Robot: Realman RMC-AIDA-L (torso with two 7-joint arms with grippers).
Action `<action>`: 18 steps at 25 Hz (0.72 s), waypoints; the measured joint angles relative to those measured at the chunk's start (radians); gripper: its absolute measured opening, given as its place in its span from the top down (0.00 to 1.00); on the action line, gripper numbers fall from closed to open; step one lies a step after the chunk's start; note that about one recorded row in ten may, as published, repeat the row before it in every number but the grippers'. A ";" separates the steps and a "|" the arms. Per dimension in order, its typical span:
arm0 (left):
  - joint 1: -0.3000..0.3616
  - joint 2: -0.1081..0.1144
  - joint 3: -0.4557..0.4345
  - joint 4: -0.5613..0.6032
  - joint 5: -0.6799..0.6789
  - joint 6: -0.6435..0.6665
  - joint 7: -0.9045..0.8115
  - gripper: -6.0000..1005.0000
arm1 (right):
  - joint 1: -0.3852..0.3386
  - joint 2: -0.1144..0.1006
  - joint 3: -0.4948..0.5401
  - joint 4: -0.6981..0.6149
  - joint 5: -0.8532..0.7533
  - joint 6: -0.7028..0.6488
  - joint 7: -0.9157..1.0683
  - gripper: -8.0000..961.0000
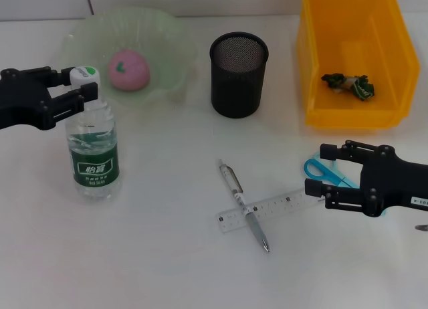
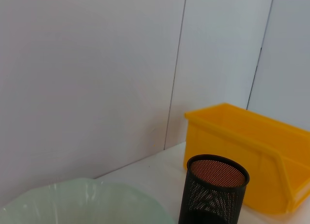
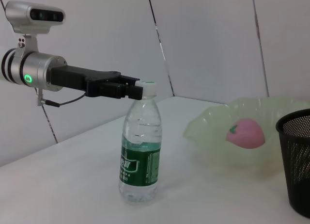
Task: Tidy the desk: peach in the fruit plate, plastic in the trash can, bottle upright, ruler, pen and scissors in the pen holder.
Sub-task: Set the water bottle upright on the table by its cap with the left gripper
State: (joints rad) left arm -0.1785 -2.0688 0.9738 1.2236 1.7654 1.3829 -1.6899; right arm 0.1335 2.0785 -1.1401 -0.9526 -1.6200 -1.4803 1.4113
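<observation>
Green-labelled bottle (image 1: 93,148) is still tilted on the left, left tool (image 1: 73,95) closed around its cap. Right tool (image 1: 319,170) hovers spread over the scissors (image 1: 326,172); it stays still for now.

- One bottle (image 1: 92,143)
- One peach (image 1: 128,70)
- One plate (image 1: 170,38)
- One pen holder (image 1: 239,74)
- One yellow bin (image 1: 394,61)
- One plastic scrap (image 1: 348,83)
- One pen (image 1: 243,205)
- One ruler (image 1: 277,207)
- One scissors (image 1: 326,171)

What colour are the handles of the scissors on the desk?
Light blue. The scissors show best in the head view, partly hidden behind the right gripper.
</observation>
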 joint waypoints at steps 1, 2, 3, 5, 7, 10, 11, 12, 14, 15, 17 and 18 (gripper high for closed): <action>0.000 0.000 -0.002 -0.003 -0.002 0.001 0.003 0.56 | 0.000 0.000 0.000 0.000 0.000 0.000 0.000 0.18; 0.000 0.000 -0.005 -0.006 -0.004 0.001 0.009 0.56 | 0.000 0.000 0.000 0.000 0.000 0.000 0.000 0.18; 0.000 0.000 -0.005 -0.006 -0.004 0.001 0.009 0.56 | 0.000 0.000 0.000 0.000 0.000 0.000 0.000 0.18; 0.000 0.000 -0.007 -0.009 -0.009 0.004 0.020 0.56 | 0.000 0.000 0.000 0.000 0.000 0.000 0.000 0.18; 0.007 0.001 -0.007 -0.010 -0.040 0.007 0.043 0.56 | 0.000 0.000 0.000 0.000 0.000 0.000 0.001 0.18; 0.008 0.002 -0.008 -0.010 -0.044 0.006 0.049 0.56 | 0.000 0.000 0.000 0.000 0.000 0.000 0.001 0.18; 0.008 0.002 -0.008 -0.010 -0.045 0.006 0.052 0.57 | 0.000 0.000 0.000 0.000 0.000 0.000 0.001 0.18; 0.008 0.002 -0.009 -0.012 -0.045 0.005 0.054 0.57 | 0.000 0.000 0.000 0.000 0.000 0.000 0.002 0.18; 0.004 0.002 -0.009 -0.019 -0.047 0.001 0.057 0.57 | 0.000 0.000 0.000 -0.001 0.000 0.000 0.002 0.18; 0.001 0.002 -0.009 -0.025 -0.048 -0.001 0.060 0.57 | 0.000 0.000 0.000 -0.002 0.000 0.000 0.002 0.18; -0.001 0.002 -0.009 -0.028 -0.048 -0.002 0.063 0.57 | 0.000 0.000 0.000 -0.002 0.000 0.000 0.002 0.18; -0.003 0.002 -0.009 -0.031 -0.048 -0.002 0.066 0.57 | 0.001 0.000 0.000 -0.003 0.000 0.000 0.002 0.18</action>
State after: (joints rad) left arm -0.1818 -2.0663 0.9646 1.1925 1.7173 1.3810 -1.6242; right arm 0.1345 2.0785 -1.1397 -0.9556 -1.6199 -1.4803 1.4128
